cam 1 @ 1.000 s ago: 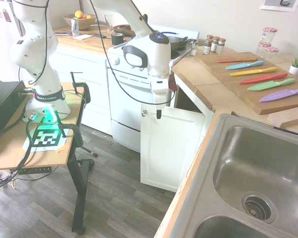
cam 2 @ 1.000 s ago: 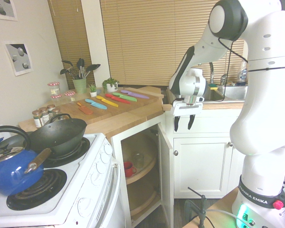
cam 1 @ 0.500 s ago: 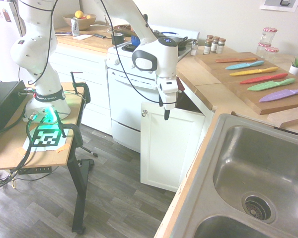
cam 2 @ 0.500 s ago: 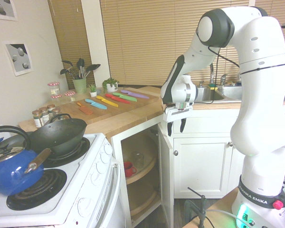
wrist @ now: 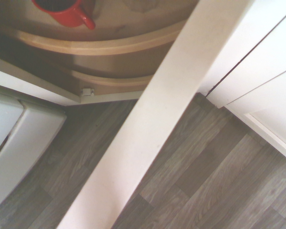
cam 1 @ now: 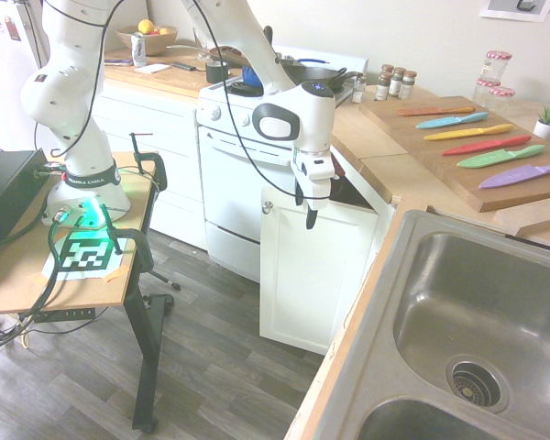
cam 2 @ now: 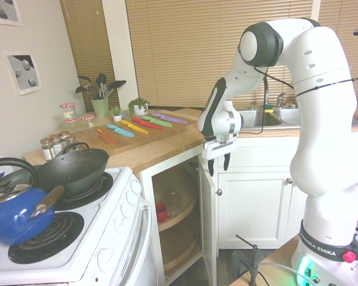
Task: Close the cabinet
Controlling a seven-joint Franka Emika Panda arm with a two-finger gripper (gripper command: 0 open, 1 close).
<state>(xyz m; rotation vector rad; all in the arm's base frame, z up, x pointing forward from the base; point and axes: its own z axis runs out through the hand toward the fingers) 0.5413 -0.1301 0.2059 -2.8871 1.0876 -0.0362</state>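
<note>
Right now the claw [cam 2: 218, 162] hangs with its two dark fingers pointing down and a wide gap between them, gripping nothing, just over the top edge of the open cabinet door [cam 1: 310, 275]. Whether a fingertip touches that edge cannot be told from either outside view. The door is a flat white panel with a recessed centre and a small round silver knob [cam 1: 268, 208] near its upper corner; it stands swung out from the cabinet [cam 2: 178, 214], which sits at the counter's corner between the white stove [cam 1: 231, 174] and the run of white fronts under the sink [cam 1: 477, 330]. Seen from the wrist, the door's top edge [wrist: 152, 124] runs as a pale smooth band slantwise across the picture, with grey wood-grain plank floor [wrist: 200, 176] open on both sides of it. Inside the cabinet, curved pale wooden shelves [cam 2: 176, 217] show, and a red mug [wrist: 69, 12] stands on the upper one. Bare floor lies in front of the door, toward the clamped wooden table [cam 1: 37, 266]. On the butcher-block counter [cam 1: 376, 147] above, a board [cam 1: 477, 151] holds coloured knives laid side by side, well clear of the arm.
</note>
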